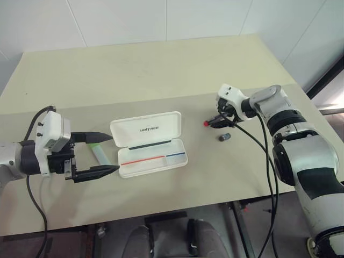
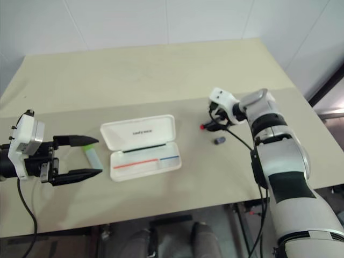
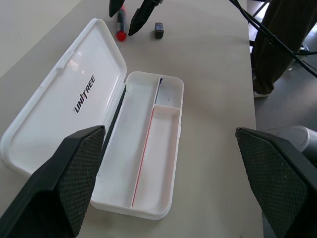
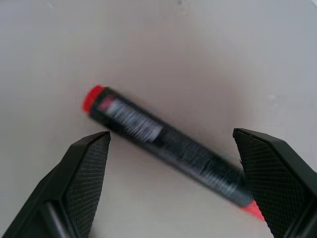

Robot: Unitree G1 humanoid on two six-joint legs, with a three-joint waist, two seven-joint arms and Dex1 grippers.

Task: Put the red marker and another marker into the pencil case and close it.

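The white pencil case (image 1: 151, 157) lies open on the table, its lid (image 3: 69, 99) folded back with dark lettering on it and its tray (image 3: 151, 148) empty. To its right lies the red marker (image 4: 163, 139), black with a red cap (image 1: 206, 123). My right gripper (image 1: 219, 122) is open over it, one finger on each side of the barrel, not touching. The green-capped marker (image 1: 96, 153) lies on the table left of the case. My left gripper (image 1: 112, 153) is open, and from the head views this marker sits between its fingers (image 3: 64, 188), ungripped.
A small dark grey block (image 1: 224, 137) lies just in front of the red marker, also seen as the grey block (image 3: 158, 29) beyond the case. The beige table (image 1: 161, 70) stretches far behind the case; its front edge runs close below the case.
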